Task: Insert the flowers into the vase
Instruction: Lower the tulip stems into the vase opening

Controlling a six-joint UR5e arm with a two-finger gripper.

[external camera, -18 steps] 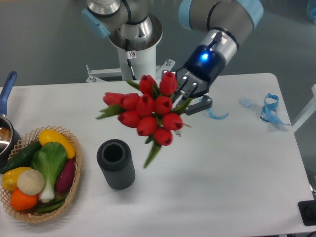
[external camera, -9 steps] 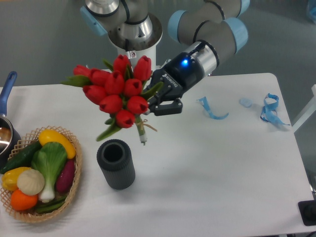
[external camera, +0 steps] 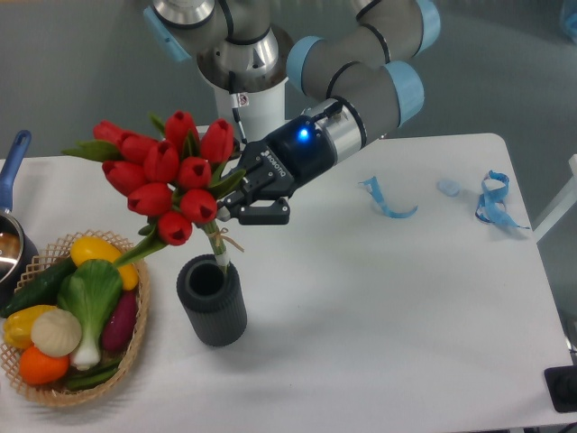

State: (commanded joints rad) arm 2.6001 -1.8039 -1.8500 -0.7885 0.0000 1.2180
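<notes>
arm reaching down and left from its base

the gripper [external camera: 242,200] points left, its fingers closed on what it holds, a blue light glowing on the wrist, elbow joint raised above.

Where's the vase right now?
The vase stands on the table's left half, just right of the basket, directly under the flowers the gripper holds.

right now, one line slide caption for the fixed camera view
Gripper holds the red tulip flowers tilted, stem tips at the mouth of the dark vase.
</notes>
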